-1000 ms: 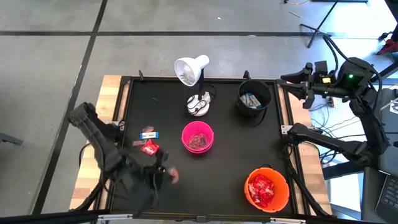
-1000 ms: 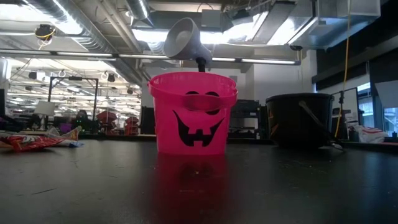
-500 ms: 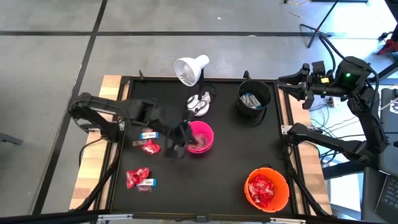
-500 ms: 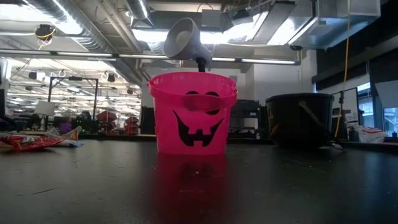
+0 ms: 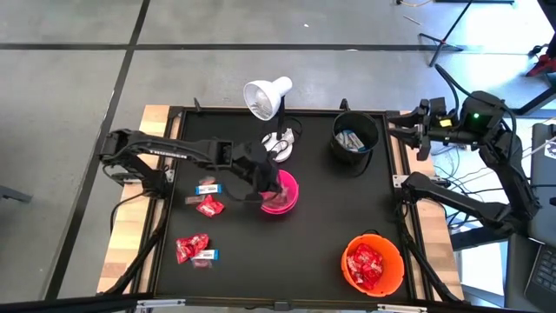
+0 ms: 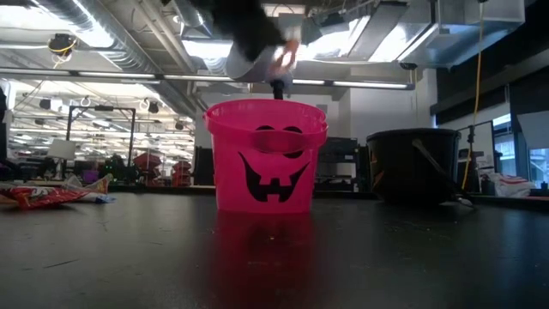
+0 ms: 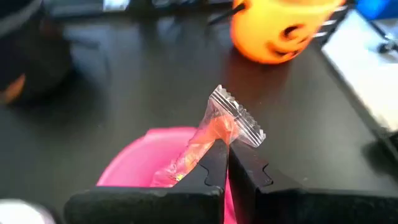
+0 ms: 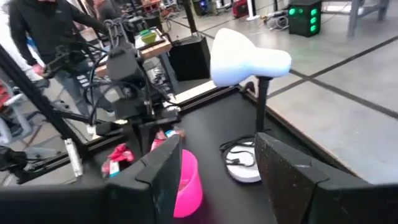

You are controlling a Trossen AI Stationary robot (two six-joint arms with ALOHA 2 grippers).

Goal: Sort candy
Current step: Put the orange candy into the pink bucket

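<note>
Now carried from the loose sweets to hang above the pink plastic pumpkin bucket, left fingers clenched on a crinkly orange-pink wrapped candy directly over its mouth, ready for dropping; right fingers parked open.

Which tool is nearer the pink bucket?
Left. The left tool is over the pink bucket, holding a candy; the right tool is off beyond the table's edge.

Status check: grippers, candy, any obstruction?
Left gripper shut on clear-wrapped orange candy, above pink plastic bucket. Right gripper open, parked off-table. Nothing blocking.
</note>
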